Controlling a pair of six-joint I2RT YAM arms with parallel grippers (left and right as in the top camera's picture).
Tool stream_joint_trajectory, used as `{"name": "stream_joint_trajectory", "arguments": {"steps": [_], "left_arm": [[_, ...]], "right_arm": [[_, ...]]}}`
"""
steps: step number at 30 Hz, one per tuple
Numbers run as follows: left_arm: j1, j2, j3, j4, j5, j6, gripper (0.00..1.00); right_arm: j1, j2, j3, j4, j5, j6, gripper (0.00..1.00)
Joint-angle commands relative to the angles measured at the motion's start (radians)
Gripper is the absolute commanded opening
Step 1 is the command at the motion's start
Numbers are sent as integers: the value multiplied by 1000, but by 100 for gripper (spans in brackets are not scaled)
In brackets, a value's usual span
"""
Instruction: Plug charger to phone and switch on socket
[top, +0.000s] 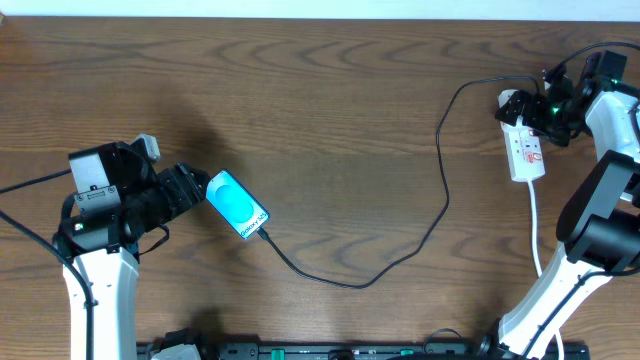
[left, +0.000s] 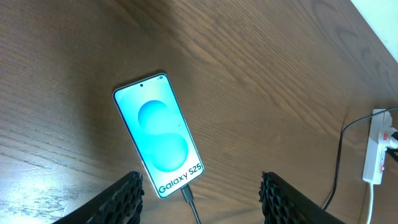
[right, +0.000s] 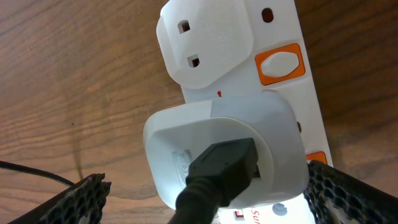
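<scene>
Overhead view first: on the wooden table (top: 320, 80) the socket (top: 527, 150) is sat at about 3 o'clock and the phone (top: 237, 205) at 9 o'clock, screen lit. The charger (top: 446, 195) is seen plugged into the phone's lower end and trailed across to a white adapter (right: 224, 137) in the strip. The left gripper (top: 195, 190) is parked just left of the phone, fingers apart, nothing clamped. The right gripper (top: 535, 108) is spread either side of the adapter. Probably only the orange switch (right: 281, 63), at 1 o'clock from the adapter, is left. A stiff little rocker is expected, best pressed straight down with one fingertip, since the light strip could get slid along the wood.
</scene>
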Motion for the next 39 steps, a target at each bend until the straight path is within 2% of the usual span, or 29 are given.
{"name": "stream_joint_trajectory", "arguments": {"steps": [1,12,31,39], "left_arm": [[4,6,5,-3,-13,14,62],[4,6,5,-4,-13,14,62],[4,6,5,-9,-13,14,62],[4,6,5,-11,-13,14,62]], "right_arm": [[17,6,7,-3,-10,23,99],[32,6,7,-1,-20,114,99],[69,12,1,18,-56,137,99],[75,94,-7,17,-108,140,99]]}}
